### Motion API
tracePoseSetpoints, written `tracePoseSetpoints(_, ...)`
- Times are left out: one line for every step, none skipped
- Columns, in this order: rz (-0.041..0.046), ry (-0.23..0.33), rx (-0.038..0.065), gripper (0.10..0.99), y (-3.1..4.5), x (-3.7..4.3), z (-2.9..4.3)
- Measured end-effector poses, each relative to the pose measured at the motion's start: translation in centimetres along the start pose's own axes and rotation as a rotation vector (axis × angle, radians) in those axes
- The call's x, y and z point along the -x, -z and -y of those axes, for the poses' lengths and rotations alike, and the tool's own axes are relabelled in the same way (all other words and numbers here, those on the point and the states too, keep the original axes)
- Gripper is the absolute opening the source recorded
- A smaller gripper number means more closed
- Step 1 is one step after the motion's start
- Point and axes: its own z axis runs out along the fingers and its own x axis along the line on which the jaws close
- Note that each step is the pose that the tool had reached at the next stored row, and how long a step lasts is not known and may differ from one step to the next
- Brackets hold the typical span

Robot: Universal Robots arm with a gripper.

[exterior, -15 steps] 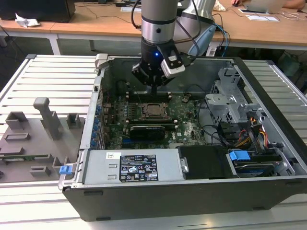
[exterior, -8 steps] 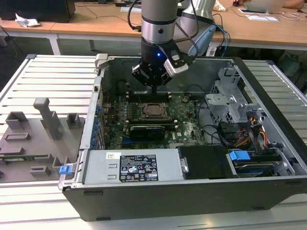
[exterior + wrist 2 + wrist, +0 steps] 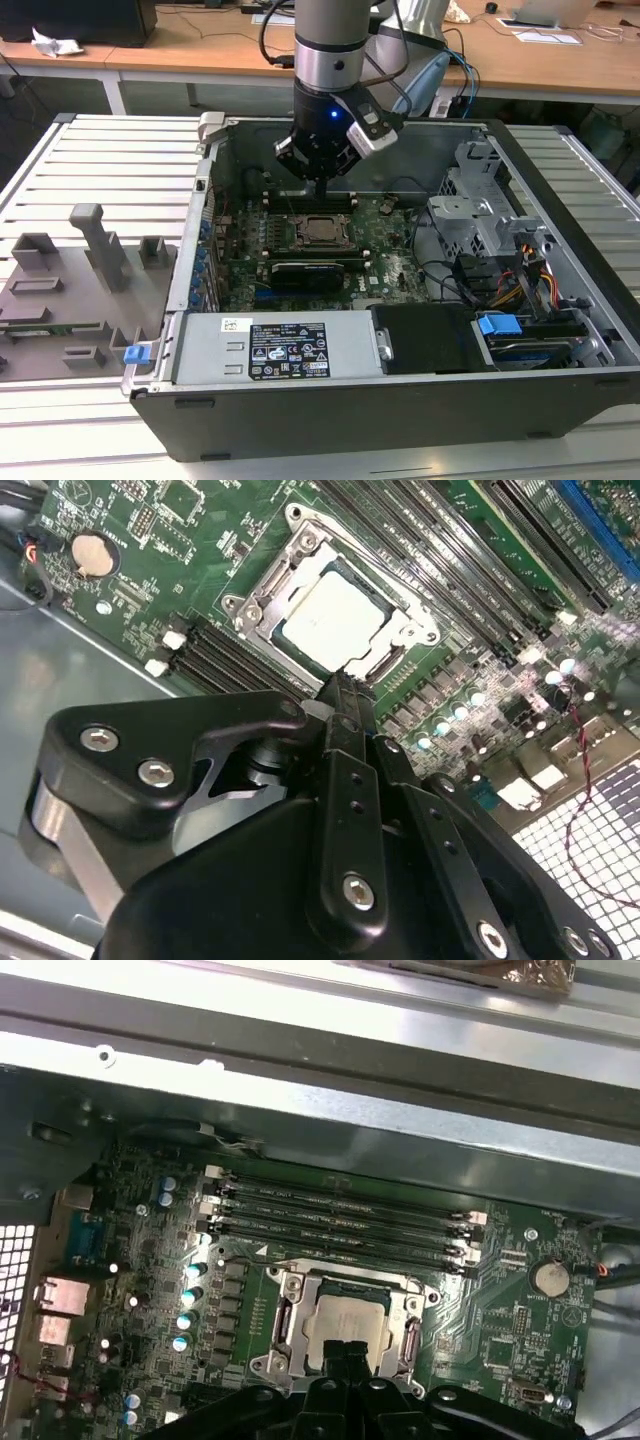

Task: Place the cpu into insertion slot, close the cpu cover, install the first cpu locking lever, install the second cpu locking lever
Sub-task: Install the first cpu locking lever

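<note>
While the grey fixture rack [image 3: 90,265] at the exterior view's left plays no part, the work sits further right, inside the open computer case [image 3: 203,215]. There the gripper [image 3: 318,186] hangs with its fingers pressed together on nothing, tip over the memory slots [image 3: 325,201]. The cpu [image 3: 322,229] lies just below the tip and nearer the camera, seated in the insertion slot [image 3: 297,518], silvery top up. The cpu cover [image 3: 290,1315] looks folded down around it. Being square, the chip has no long axis; its edges run parallel to the memory slots
</note>
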Motion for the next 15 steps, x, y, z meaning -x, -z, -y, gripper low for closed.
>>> tracePoseSetpoints(0.0003,0.0,0.0,0.106,-0.01,-0.15,-0.03)
tracePoseSetpoints(0.0,0.0,0.0,0.106,0.01,-0.73,-0.13)
tracePoseSetpoints(0.0,0.0,0.0,0.106,0.0,-0.99,-0.17)
tracePoseSetpoints(0.0001,0.0,0.0,0.106,-0.03,-1.23,-0.22)
tracePoseSetpoints(0.0002,-0.001,0.0,0.106,-0.06,-1.48,-0.28)
tracePoseSetpoints(0.0003,-0.006,0.0,0.106,-0.12,-1.59,-0.31)
tracePoseSetpoints(0.0006,-0.015,0.0,0.106,-0.17,-1.62,-0.32)
tracePoseSetpoints(0.0009,-0.024,0.0,0.106,-0.22,-1.63,-0.32)
tracePoseSetpoints(0.0013,-0.035,-0.001,0.106,-0.27,-1.65,-0.32)
tracePoseSetpoints(0.0017,-0.047,-0.001,0.106,-0.33,-1.67,-0.32)
tracePoseSetpoints(0.0021,-0.055,-0.001,0.106,-0.38,-1.7,-0.32)
tracePoseSetpoints(0.0022,-0.06,-0.001,0.106,-0.4,-1.76,-0.33)
tracePoseSetpoints(0.0023,-0.063,-0.001,0.106,-0.41,-1.85,-0.34)
tracePoseSetpoints(0.0025,-0.064,-0.001,0.106,-0.42,-1.95,-0.36)
tracePoseSetpoints(0.0024,-0.064,-0.001,0.106,-0.41,-2.02,-0.38)
